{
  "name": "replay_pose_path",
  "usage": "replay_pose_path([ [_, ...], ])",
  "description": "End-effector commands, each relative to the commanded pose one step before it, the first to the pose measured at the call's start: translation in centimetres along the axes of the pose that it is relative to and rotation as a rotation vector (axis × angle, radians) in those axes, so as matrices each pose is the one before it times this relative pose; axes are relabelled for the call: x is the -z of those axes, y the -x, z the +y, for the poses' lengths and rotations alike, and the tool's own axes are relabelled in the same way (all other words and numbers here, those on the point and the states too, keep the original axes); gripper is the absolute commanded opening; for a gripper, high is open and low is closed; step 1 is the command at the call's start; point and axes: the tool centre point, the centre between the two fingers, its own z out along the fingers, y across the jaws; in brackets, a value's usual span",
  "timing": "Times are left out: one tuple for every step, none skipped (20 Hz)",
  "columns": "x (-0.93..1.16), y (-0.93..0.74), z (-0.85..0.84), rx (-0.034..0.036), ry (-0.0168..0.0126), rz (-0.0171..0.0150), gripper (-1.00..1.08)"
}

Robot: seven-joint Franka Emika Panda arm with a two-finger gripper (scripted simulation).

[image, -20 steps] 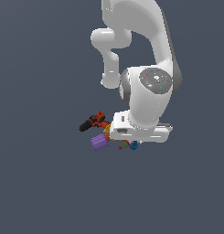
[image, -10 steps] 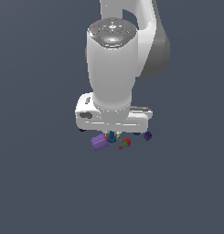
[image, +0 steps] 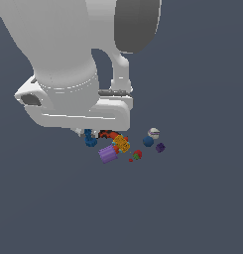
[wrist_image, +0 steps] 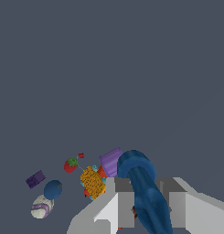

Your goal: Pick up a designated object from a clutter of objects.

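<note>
Piece: the blue piece [wrist_image: 143,192] sits pinched between the fingers [wrist_image: 125,208], rounded end outward; in the exterior view it hangs [image: 90,139] under the gripper [image: 88,133], by the clutter [image: 124,146].
Grip: fingers closed on its shaft, one on each side.
Doing it well: lift straight and slowly, so the knobby end clears the purple cylinder [wrist_image: 111,161] and orange piece [wrist_image: 93,182].
Change: half a second ago the arm stood more upright over the pile; now it fills the upper left of the exterior view, nearer the camera.
</note>
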Motion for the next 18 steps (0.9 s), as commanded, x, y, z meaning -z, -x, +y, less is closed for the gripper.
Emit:
replay_pose_path([
  [1.477, -0.413, 1.478, 0.00155, 0.00003, -0.00126, -1.00],
  [0.471, -0.152, 0.482, 0.00000, 0.00000, 0.00000, -1.00],
  [0.429, -0.139, 0.418, -0.00015, 0.00067, 0.00004, -1.00],
  [0.381, -0.131, 0.390, 0.00000, 0.00000, 0.00000, -1.00],
  [0.345, -0.121, 0.352, 0.00000, 0.00000, 0.00000, -1.00],
  [0.310, -0.111, 0.317, 0.00000, 0.00000, 0.00000, -1.00],
  [0.277, -0.101, 0.283, 0.00000, 0.00000, 0.00000, -1.00],
  [0.245, -0.091, 0.250, 0.00000, 0.00000, 0.00000, -1.00],
  [0.215, -0.082, 0.218, 0.00000, 0.00000, 0.00000, -1.00],
  [0.185, -0.073, 0.188, 0.00000, 0.00000, 0.00000, -1.00],
  [0.157, -0.065, 0.158, 0.00000, 0.00000, 0.00000, -1.00],
  [0.130, -0.057, 0.130, 0.00000, 0.00000, 0.00000, -1.00],
  [0.105, -0.049, 0.103, 0.00000, 0.00000, 0.00000, -1.00],
  [0.081, -0.042, 0.078, 0.00000, 0.00000, 0.00000, -1.00],
  [0.065, -0.027, 0.077, -0.00055, 0.00042, 0.00004, -1.00],
  [0.039, -0.025, 0.036, 0.00000, 0.00000, 0.00000, -1.00],
  [0.021, -0.015, 0.019, 0.00000, 0.00000, 0.00000, -1.00],
  [0.007, -0.005, 0.006, 0.00000, 0.00000, 0.00000, -1.00],
])
